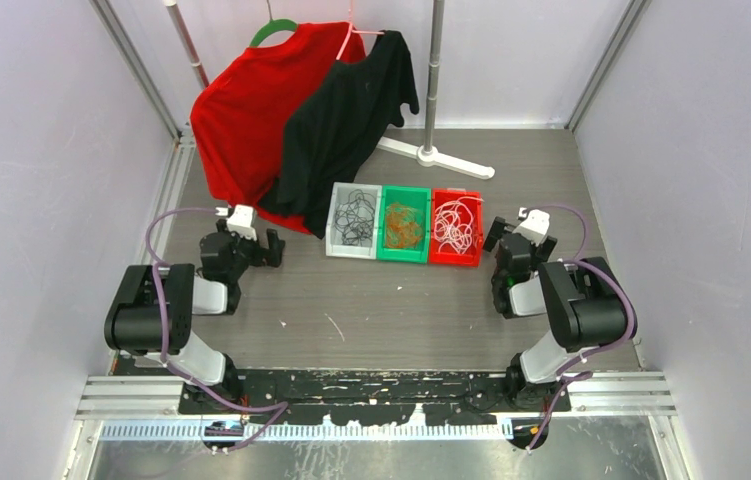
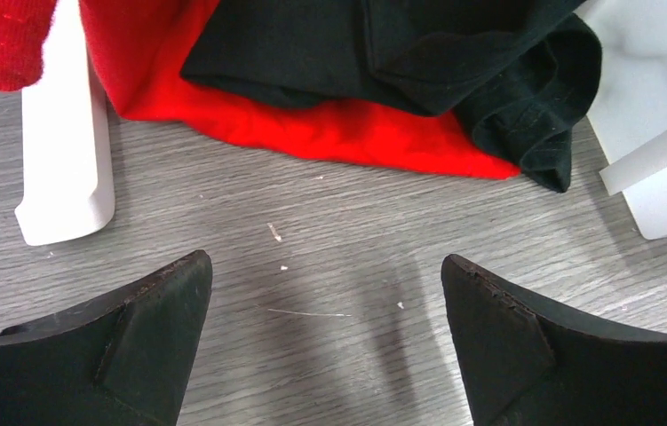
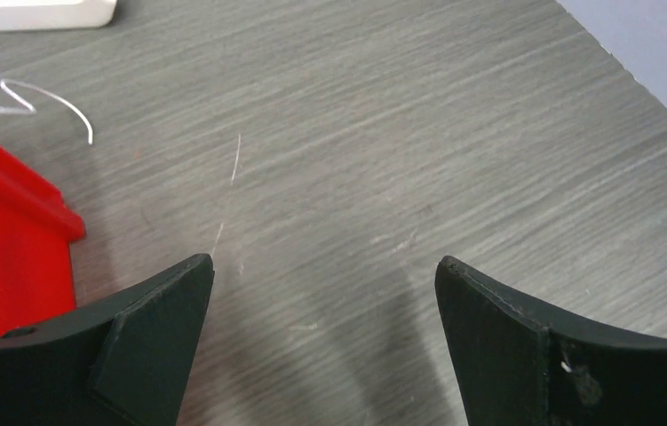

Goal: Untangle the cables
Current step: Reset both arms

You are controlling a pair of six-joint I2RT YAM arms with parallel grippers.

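Note:
Three small bins stand in a row at the middle of the table. The white bin (image 1: 335, 232) holds black cables (image 1: 355, 216), the green bin (image 1: 403, 254) holds orange-brown cables (image 1: 403, 226), and the red bin (image 1: 456, 260) holds white cables (image 1: 456, 226). My left gripper (image 1: 273, 246) (image 2: 325, 259) is open over bare table, left of the bins. My right gripper (image 1: 497, 236) (image 3: 324, 261) is open too, just right of the red bin (image 3: 1, 248). A thin white cable loop (image 3: 50, 98) sticks out past that bin.
A red shirt (image 1: 251, 110) and a black shirt (image 1: 351, 110) hang from a rack at the back, their hems reaching the table (image 2: 338, 133). White rack feet (image 1: 441, 158) (image 2: 63, 151) lie on the table. Walls enclose both sides.

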